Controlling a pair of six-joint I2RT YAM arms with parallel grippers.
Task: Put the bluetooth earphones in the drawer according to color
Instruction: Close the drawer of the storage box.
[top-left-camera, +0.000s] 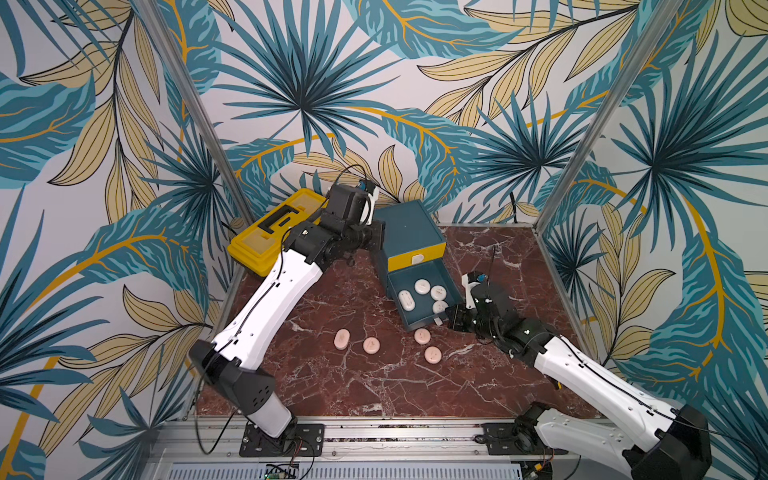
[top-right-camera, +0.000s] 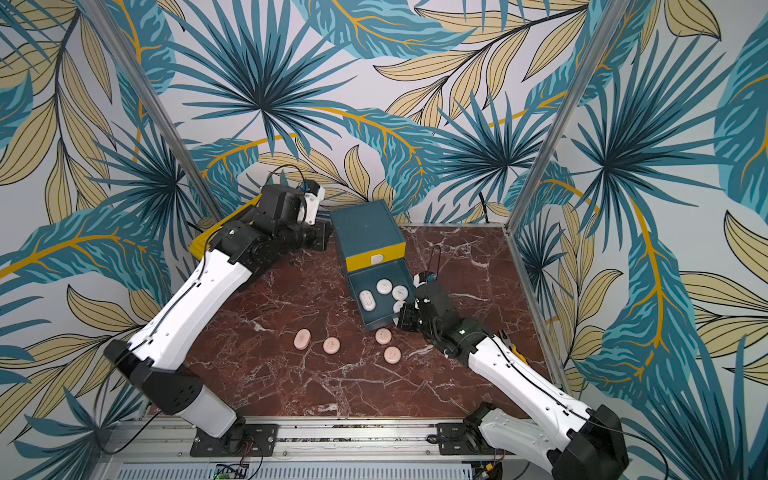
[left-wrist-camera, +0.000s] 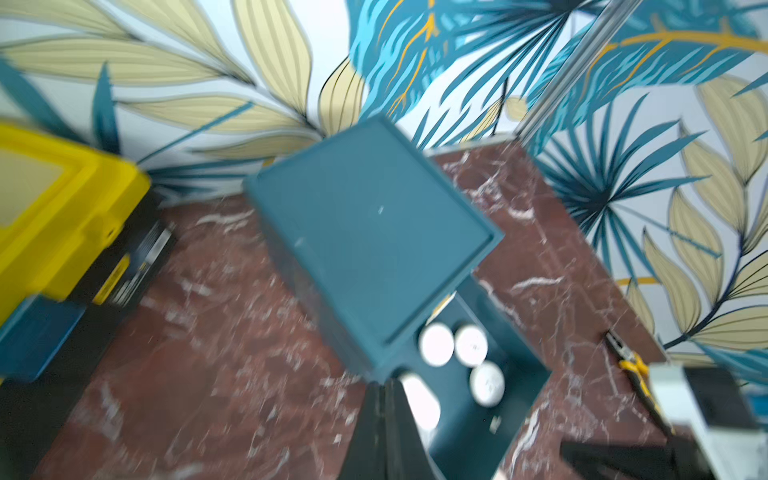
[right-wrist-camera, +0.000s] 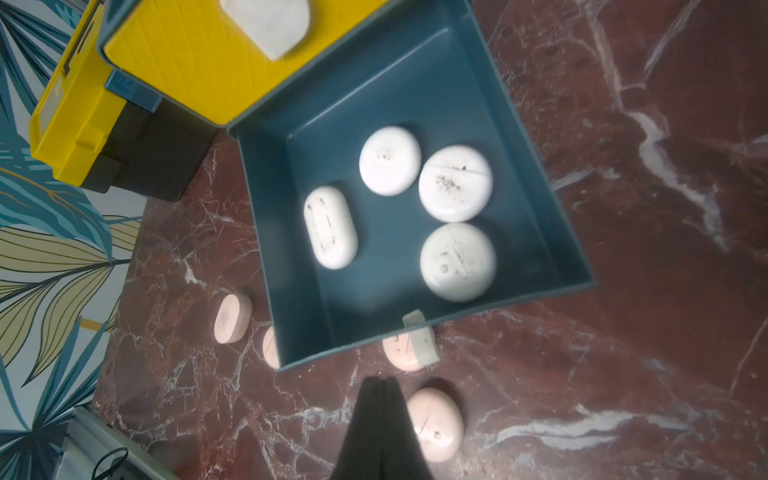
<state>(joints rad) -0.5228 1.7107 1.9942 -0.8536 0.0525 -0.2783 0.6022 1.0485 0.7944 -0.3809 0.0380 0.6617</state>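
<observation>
One teal chest (top-left-camera: 409, 232) has its teal drawer (right-wrist-camera: 374, 291) pulled out under the yellow drawer (top-left-camera: 415, 257) with four white cases (right-wrist-camera: 456, 183) inside, four pink cases (top-left-camera: 371, 345) lie on the marble (top-left-camera: 374, 395) by its front, and my left gripper (left-wrist-camera: 386, 390) and right gripper (right-wrist-camera: 380, 390) (both empty) are pinched together.

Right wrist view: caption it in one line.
Four white pebble-shaped earphone cases in the open teal plastic drawer; four pink oval cases on red marble tabletop by the shut right tool.
</observation>
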